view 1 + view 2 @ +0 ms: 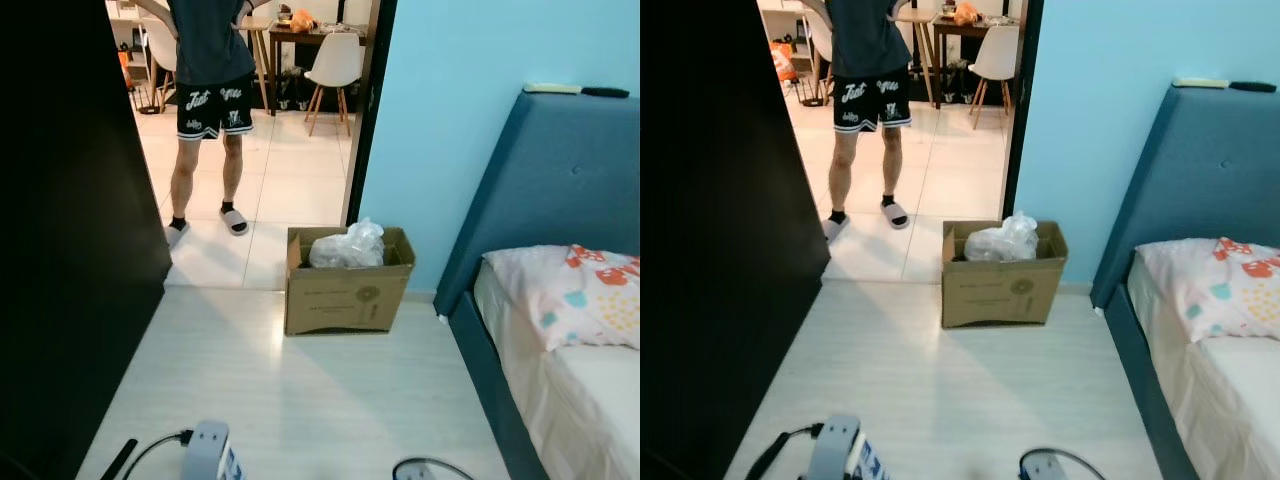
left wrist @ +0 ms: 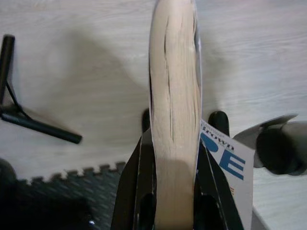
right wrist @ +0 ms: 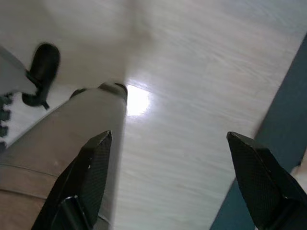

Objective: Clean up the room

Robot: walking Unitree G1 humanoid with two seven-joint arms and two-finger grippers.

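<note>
A person (image 1: 210, 90) in dark printed shorts and slides stands on the tiled floor (image 1: 290, 190) beyond the doorway. Behind the person are white chairs (image 1: 333, 65) and a wooden surface (image 1: 310, 35) with orange items on it. A black wardrobe (image 1: 70, 250) fills the left side of the room. The wall (image 1: 450, 120) is pale blue. On the right stands a bed (image 1: 590, 400) with a blue headboard (image 1: 560, 180) and a pillow (image 1: 575, 295) printed with coloured shapes. Two flat things, one pale and one dark, lie on top of the headboard. The near floor (image 1: 300, 400) is light wood.
</note>
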